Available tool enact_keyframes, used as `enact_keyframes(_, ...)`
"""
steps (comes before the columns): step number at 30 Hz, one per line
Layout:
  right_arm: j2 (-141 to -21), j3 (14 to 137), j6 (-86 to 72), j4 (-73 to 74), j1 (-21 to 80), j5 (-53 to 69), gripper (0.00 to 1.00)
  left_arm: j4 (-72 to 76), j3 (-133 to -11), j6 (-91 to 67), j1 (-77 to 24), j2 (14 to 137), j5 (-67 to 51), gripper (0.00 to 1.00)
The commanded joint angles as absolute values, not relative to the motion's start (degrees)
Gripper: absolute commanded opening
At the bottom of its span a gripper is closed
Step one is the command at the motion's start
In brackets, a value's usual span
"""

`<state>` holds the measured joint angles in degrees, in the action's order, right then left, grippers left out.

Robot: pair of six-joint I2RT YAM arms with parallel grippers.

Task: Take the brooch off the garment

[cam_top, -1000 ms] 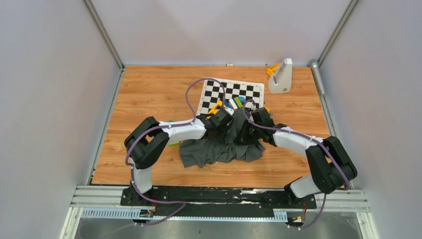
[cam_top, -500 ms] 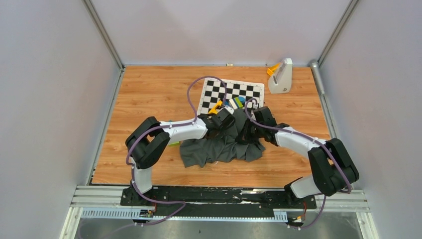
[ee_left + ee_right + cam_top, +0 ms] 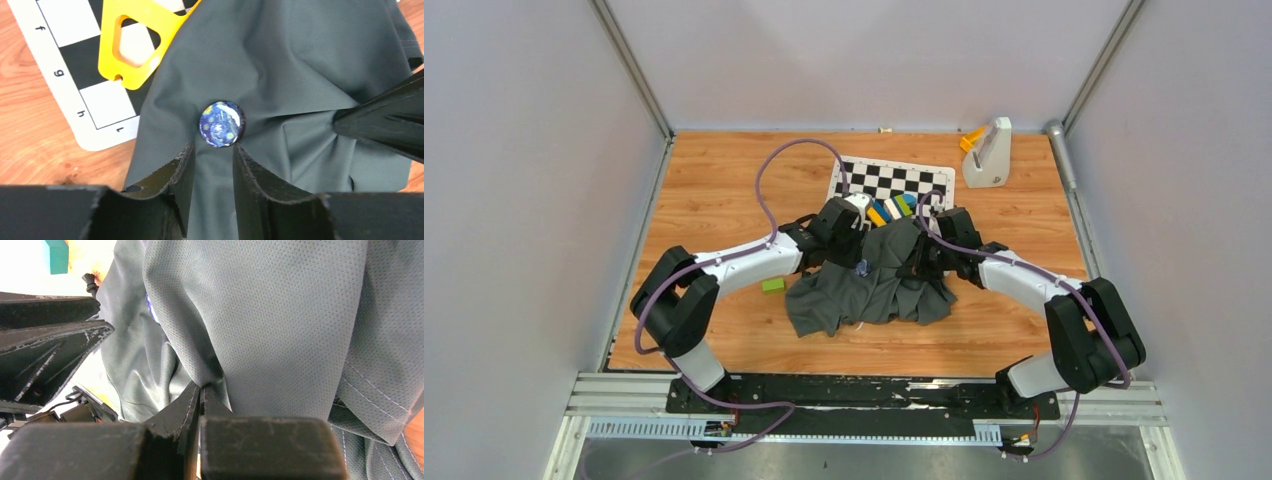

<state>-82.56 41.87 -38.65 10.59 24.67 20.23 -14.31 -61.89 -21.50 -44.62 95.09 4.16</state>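
Observation:
The dark grey garment lies crumpled at mid table and partly over the chequered board. The brooch, a round blue button with yellow swirls, is pinned to it and shows as a small blue dot in the top view. My left gripper is open, with its fingertips either side of the cloth just short of the brooch. It also shows in the top view. My right gripper is shut on a raised fold of the garment, to the right of the brooch.
The chequered board lies behind the garment with a yellow plastic tool and several coloured blocks on it. A white stand is at the back right. A green block sits left of the garment.
My left arm has raised its gripper higher over the garment, so the brooch now shows in the top view. The right gripper has stayed on its fold.

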Motion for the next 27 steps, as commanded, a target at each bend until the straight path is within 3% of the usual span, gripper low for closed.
enact_keyframes(1,-81.57,42.69,-37.86,9.14,24.38,22.14,0.0,-15.0,-64.88,-20.52,-46.66,95.55,3.18,0.43)
enact_keyframes(7,-81.77,42.02,-38.02,8.53,24.44,22.89,0.0,-21.1,-72.1,-19.46,-50.49,102.24,9.98,0.49)
enact_keyframes(12,-81.39,41.32,-37.97,8.1,24.35,22.96,0.0,-22.11,-74.02,-19.6,-50.53,106.74,12.97,0.62)
enact_keyframes(27,-79.95,37.63,-37.92,7.81,24.35,22.78,0.0,-21.33,-74.0,-20.68,-50.16,109.88,16.04,0.64)
